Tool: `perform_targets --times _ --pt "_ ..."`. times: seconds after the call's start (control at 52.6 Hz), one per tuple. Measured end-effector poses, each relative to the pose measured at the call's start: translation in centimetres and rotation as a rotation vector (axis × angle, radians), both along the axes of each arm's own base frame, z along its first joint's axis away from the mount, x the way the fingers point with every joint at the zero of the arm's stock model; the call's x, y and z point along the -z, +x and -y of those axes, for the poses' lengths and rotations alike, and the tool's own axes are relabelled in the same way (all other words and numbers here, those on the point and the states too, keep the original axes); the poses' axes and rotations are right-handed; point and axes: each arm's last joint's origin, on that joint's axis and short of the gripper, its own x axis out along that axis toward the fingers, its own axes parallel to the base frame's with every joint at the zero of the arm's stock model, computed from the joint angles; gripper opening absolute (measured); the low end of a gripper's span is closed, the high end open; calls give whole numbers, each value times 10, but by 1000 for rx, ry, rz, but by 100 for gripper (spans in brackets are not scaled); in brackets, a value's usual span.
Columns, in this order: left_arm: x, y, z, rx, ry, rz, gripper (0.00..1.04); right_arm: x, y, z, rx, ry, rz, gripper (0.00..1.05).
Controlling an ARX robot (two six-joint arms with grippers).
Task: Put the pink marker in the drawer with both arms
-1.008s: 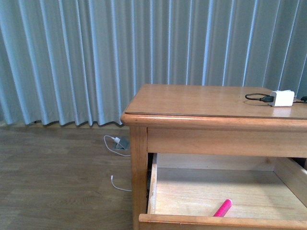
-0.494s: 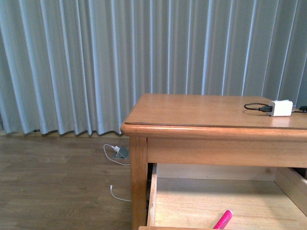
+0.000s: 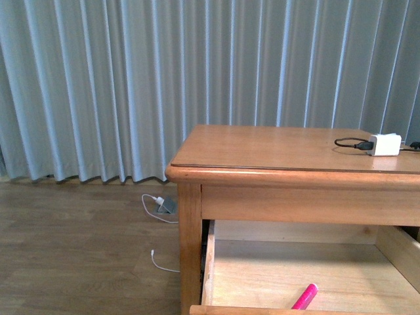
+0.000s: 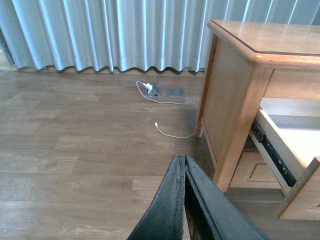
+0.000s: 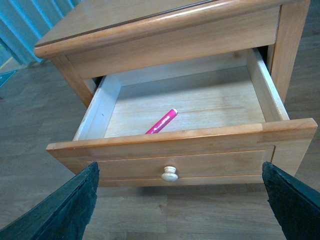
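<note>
The pink marker (image 5: 161, 121) lies flat on the pale floor of the pulled-out drawer (image 5: 180, 145); its tip also shows at the bottom of the front view as the pink marker (image 3: 304, 296) inside the drawer (image 3: 262, 269). My right gripper (image 5: 180, 200) hangs open in front of the drawer's round knob (image 5: 169, 173), fingers wide apart, nothing between them. My left gripper (image 4: 183, 160) is shut and empty above the wood floor, to the left of the dresser (image 4: 235, 100). Neither arm appears in the front view.
A white charger (image 3: 384, 144) with a black cable sits on the dresser top (image 3: 275, 147). A white cable (image 4: 170, 132) and a floor socket (image 4: 176, 92) lie on the floor by the dresser's leg. Grey curtains (image 3: 131, 85) hang behind.
The front view has tilted upward a little: the dresser sits lower in the frame and less of the drawer and marker shows. The marker stays in the drawer.
</note>
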Motion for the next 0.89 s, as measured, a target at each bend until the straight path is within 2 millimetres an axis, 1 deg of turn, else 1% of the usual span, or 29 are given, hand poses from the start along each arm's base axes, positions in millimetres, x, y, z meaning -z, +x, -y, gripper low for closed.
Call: perform_targets --times 0.133,0.19,0.532,0.589,0.646,0.684,0.703,0.798,0.875,0.894 --pt "3 0 0 0 2 1 4 0 0 0 1 0 0 96" --pt "8 -1 0 0 2 3 4 0 0 0 0 0 0 96" --pt "8 -1 0 0 2 16 5 0 0 0 0 0 -1 96" --pt "8 -1 0 0 3 16 15 0 0 0 23 -27 24 96" --pt "7 -1 0 0 3 16 26 3 2 -2 121 -136 101 96" --pt "7 -1 0 -2 3 16 33 4 2 -3 153 -184 97 96" --pt "7 -1 0 -2 3 16 35 4 2 -3 156 -192 91 96" --pt "7 -1 0 0 3 16 53 15 7 -4 112 -237 -43 96" --pt "7 -1 0 0 3 16 67 24 16 -6 33 -227 -175 96" --pt "7 -1 0 0 3 16 69 25 17 -6 26 -226 -187 96"
